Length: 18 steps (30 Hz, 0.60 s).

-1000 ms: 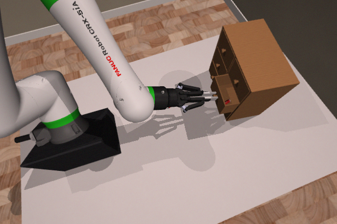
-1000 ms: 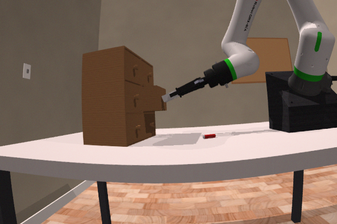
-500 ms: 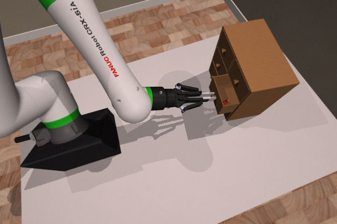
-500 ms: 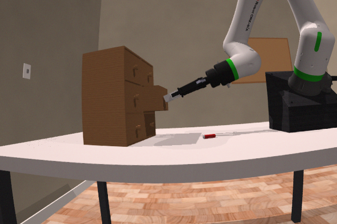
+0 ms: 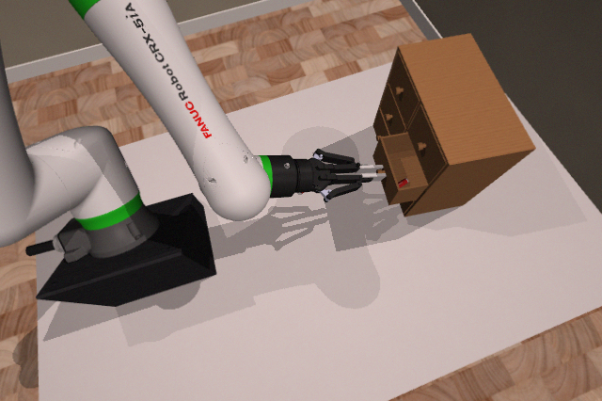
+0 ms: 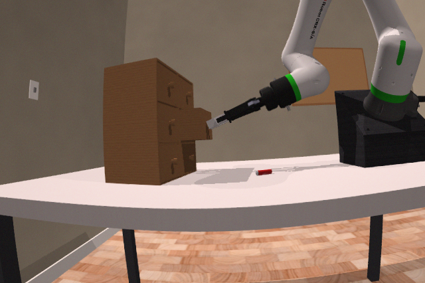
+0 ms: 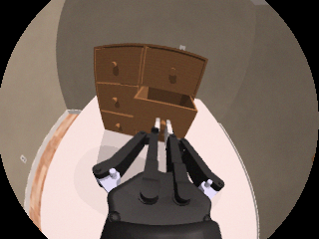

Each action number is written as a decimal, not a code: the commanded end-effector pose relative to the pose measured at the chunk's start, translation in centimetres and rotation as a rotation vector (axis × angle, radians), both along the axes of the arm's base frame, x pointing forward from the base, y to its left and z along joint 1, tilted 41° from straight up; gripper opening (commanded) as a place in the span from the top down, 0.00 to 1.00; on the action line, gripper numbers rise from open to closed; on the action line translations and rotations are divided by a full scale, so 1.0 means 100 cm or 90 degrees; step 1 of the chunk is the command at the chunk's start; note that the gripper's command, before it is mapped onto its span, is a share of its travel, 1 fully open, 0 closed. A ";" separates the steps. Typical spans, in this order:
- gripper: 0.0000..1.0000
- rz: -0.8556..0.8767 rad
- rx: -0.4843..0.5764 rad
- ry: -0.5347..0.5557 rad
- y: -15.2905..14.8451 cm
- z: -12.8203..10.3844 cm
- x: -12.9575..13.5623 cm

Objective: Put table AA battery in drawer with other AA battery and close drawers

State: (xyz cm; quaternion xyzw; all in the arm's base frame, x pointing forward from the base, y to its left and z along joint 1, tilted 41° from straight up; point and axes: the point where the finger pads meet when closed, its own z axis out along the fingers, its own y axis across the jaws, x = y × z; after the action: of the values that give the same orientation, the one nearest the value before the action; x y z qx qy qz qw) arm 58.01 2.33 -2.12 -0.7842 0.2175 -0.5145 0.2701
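Note:
The small brown chest [image 5: 451, 119] stands at the table's far right, with several drawers in two columns. One middle-row drawer [image 5: 401, 168] is pulled partway out and stays level. A red AA battery [image 5: 403, 183] lies inside it. My gripper [image 5: 376, 172] is level with this drawer's front and is shut on its small knob [image 5: 382, 172]. In the exterior view the gripper [image 6: 210, 123] meets the open drawer [image 6: 195, 123]. The loose red AA battery [image 6: 264, 171] lies on the table below and beside the arm, apart from the chest. The wrist view shows the fingers at the open drawer [image 7: 166, 103].
The other drawers of the chest [image 6: 147, 121] are pushed in. The arm's black base [image 5: 126, 260] sits at the table's left. The table edge runs close behind and beside the chest.

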 end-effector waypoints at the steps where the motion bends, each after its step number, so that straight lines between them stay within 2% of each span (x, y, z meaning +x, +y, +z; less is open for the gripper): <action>1: 0.92 0.000 0.000 0.000 0.000 0.000 0.000; 3: 0.92 0.000 0.000 0.000 0.000 0.000 0.000; 12: 0.80 0.000 0.000 0.000 0.000 0.000 0.000; 18: 0.80 0.000 0.000 0.000 0.000 0.000 0.000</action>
State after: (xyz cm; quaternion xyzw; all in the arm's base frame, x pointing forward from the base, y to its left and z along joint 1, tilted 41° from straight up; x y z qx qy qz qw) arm 58.00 2.33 -2.12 -0.7842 0.2175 -0.5145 0.2701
